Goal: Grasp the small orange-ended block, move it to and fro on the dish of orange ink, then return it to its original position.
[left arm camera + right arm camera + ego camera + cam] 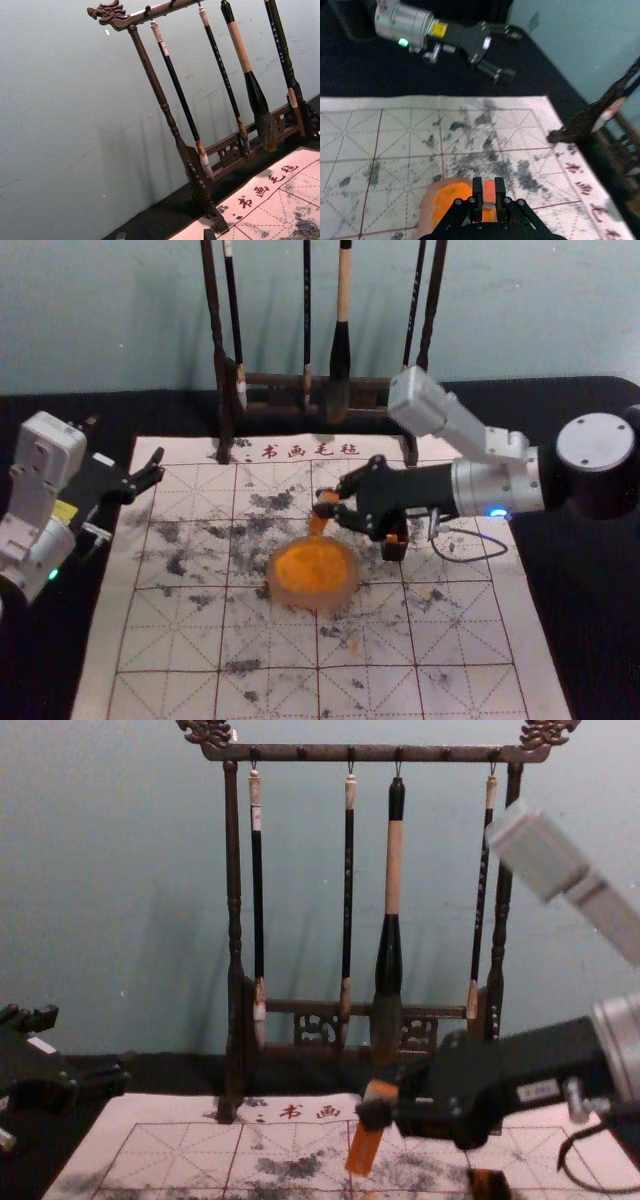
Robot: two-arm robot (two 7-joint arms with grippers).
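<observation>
While the dish of orange ink [312, 570] sits on the gridded mat [180, 645], the right gripper [331, 502] is just beyond its far rim, reaching in from the dish's right side, its fingers closed on the small orange block [318, 524]. Seen from the right wrist, the block is pinched between the two black fingers, one on either side, with the dish's orange ink behind and around it. It is held at a tilt, its lower end leaning to the left and pointing down near the dish's far rim; whether that end touches the rim or the ink, I cannot tell. To the right of the dish and a little farther back, under the right gripper, a small dark holder [394, 545] shows some orange on its inner side. A cable [482, 558] loops out beneath the right arm, farther to the right of the dish. Well apart from the dish, on its left side and farther back, the left gripper [126, 448] is parked with its fingers spread and nothing between them. Behind the dish, past the far edge of the mat, stands a dark wooden rack [300, 752] with four brushes hanging from it, one much thicker [394, 870] than the rest. Dark ink smudges mark the mat around the dish, and a row of characters [310, 451] is written beyond it, near the rack's feet
</observation>
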